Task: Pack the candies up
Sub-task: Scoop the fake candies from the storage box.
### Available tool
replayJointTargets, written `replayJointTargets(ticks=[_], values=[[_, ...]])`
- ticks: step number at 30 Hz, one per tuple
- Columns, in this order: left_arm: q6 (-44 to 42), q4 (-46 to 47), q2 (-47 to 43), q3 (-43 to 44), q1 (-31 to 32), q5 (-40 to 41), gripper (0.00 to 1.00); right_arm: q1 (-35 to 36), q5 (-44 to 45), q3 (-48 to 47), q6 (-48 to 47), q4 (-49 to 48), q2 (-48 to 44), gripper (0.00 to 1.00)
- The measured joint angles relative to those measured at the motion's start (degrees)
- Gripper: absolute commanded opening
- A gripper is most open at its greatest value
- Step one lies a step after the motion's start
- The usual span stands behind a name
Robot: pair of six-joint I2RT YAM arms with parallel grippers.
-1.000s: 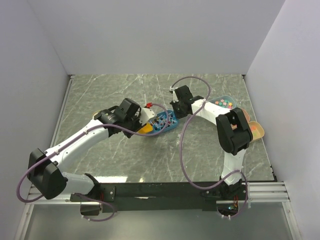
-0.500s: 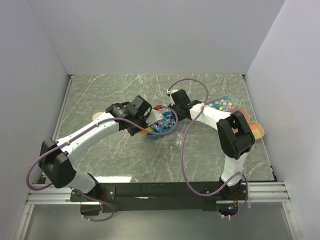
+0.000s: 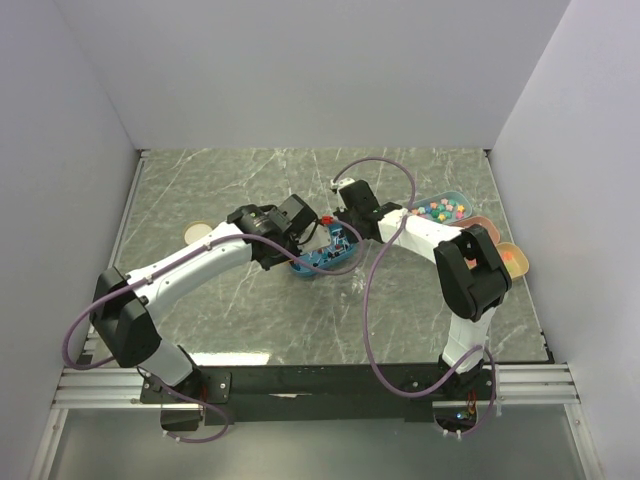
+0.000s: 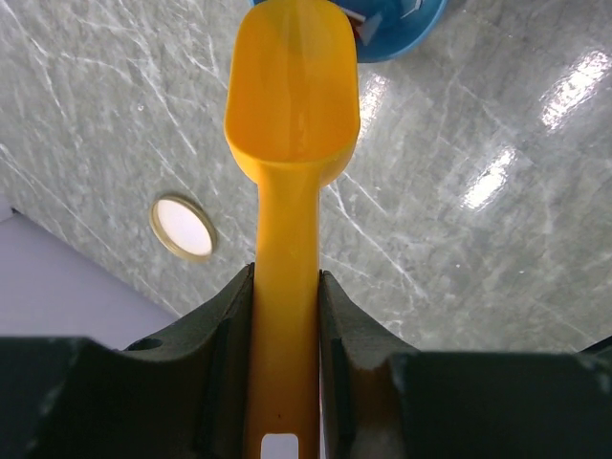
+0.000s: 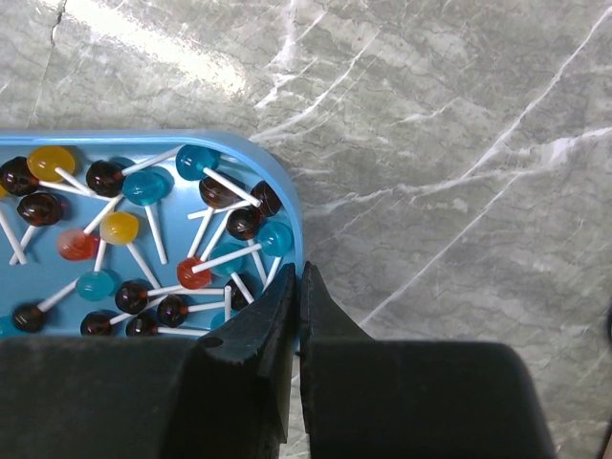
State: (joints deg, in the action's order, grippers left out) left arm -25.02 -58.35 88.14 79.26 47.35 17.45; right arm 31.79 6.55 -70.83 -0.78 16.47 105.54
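Observation:
The candies (image 5: pixel 143 234) are small lollipops on white sticks, mostly blue and dark with some red and yellow. They lie in a blue tray (image 5: pixel 287 196) at the table's middle (image 3: pixel 318 266). My right gripper (image 5: pixel 299 273) is shut on the tray's rim at its corner; it also shows in the top view (image 3: pixel 341 240). My left gripper (image 4: pixel 287 277) is shut on the handle of a yellow scoop (image 4: pixel 292 91). The scoop's bowl is empty, and its tip reaches the blue tray's edge (image 4: pixel 402 33). The left gripper (image 3: pixel 303 243) is at the tray's left side.
A tray of pastel sweets (image 3: pixel 446 207) and orange trays (image 3: pixel 512 260) stand at the right edge of the table. A round cream lid (image 3: pixel 200 232) lies at the left; it also shows in the left wrist view (image 4: pixel 182 227). Purple cables loop above both arms.
My left arm has turned the scoop at the blue tray. The right gripper and tray have barely moved.

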Motion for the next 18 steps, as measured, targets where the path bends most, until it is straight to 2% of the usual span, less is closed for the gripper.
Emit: replayJointTargets(ticks=[18], values=[[-1.31,0.48,5.55,1.14,1.49,2.40,0.01,0.70,-0.35,0.50,-0.13,-1.46,0.00,0.00]])
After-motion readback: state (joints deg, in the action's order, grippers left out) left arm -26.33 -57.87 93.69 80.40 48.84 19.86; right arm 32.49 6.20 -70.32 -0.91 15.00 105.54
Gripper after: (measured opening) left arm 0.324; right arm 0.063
